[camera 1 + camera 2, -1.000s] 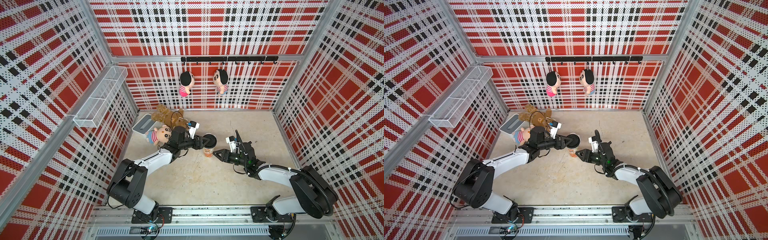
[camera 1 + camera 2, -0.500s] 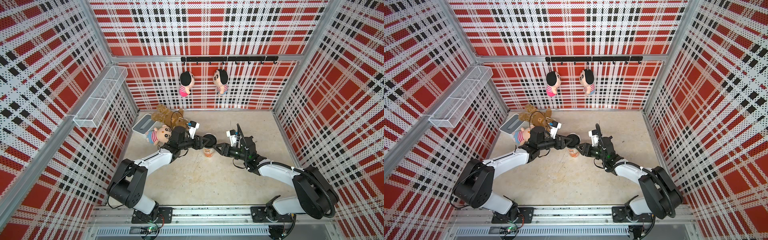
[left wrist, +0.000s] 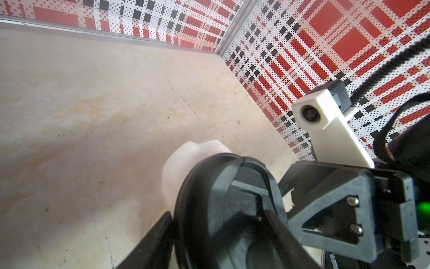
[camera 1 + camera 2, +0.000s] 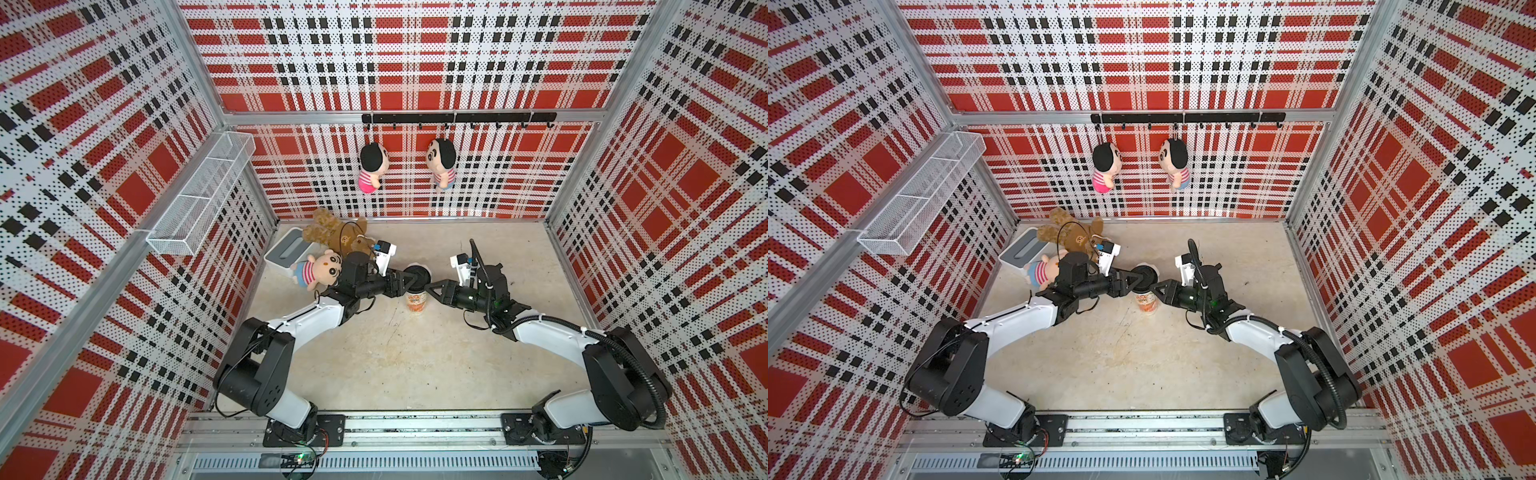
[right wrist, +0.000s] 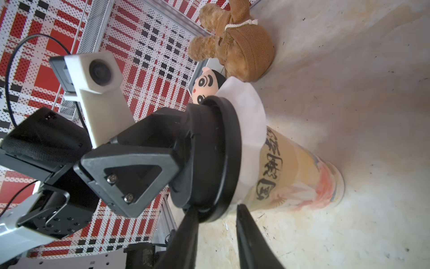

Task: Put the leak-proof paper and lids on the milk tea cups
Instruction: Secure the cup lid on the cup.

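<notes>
Change over the last second: right hand [image 4: 429,286] has come in from lower down beside the cup and now sits up at rim level, tips against the edge of the black lid [image 4: 417,276]. Left hand [image 4: 409,281] hasn't really shifted and is still pinching the lid over the cup mouth.

Milk tea cup [image 5: 290,177] stands upright on the surface [image 4: 395,353], mid-floor between the two arms. Leak-proof paper [image 5: 246,111] is draped over its mouth, skirt hanging down around the upper wall, with the lid lying on top of it. In the left wrist view the paper [image 3: 183,163] pokes out from behind the lid [image 3: 223,186] on the far side.

Right hand in its own wrist view [image 5: 216,223]: jaws stand apart with a gap, straddling the near edge of the lid rim just above the paper's hem. Cannot tell if the tips already bite the rim or only frame it, as the angle is poor.

What it means: the paper looks already placed, trapped between lid and cup, so the task's own step reads as essentially done. The right hand's arrival looks like help seating or steadying the lid. Risk is that a push from that side tips the tall cup or drags the flimsy sheet off-centre
</notes>
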Robot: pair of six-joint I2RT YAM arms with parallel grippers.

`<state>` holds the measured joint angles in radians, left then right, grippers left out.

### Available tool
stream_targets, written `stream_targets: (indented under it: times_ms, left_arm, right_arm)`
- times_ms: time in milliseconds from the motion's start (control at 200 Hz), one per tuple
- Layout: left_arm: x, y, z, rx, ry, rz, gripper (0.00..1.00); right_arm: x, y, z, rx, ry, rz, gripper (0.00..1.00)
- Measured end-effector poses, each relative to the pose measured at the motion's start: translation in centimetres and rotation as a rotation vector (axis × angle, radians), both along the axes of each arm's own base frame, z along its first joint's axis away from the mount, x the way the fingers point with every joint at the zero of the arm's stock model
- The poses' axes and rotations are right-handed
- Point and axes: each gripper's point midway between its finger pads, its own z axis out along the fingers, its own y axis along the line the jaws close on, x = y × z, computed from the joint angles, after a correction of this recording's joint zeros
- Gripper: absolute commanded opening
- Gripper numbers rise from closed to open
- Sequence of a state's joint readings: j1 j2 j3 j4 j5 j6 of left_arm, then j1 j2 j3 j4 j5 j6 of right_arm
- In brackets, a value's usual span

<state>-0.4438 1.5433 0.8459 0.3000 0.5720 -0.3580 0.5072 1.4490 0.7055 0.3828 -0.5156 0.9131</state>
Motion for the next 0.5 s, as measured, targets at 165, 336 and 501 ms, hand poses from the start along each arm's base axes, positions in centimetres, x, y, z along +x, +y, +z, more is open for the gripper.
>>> stream_targets:
  times_ms: [165, 336, 501]
  left_arm:
    - [0.04, -0.01, -0.03, 0.0, -0.001, 0.0, 0.62]
    - [0.04, 0.0, -0.04, 0.0, -0.001, 0.0, 0.62]
    - [0.11, 0.06, -0.11, -0.003, 0.001, -0.001, 0.62]
  right_arm:
    - [-0.06, -0.32, -0.42, 0.014, -0.001, -0.015, 0.18]
    - [0.06, -0.46, -0.42, 0.025, -0.015, -0.024, 0.39]
    - [0.28, -0.55, -0.29, -0.033, -0.007, -0.018, 0.53]
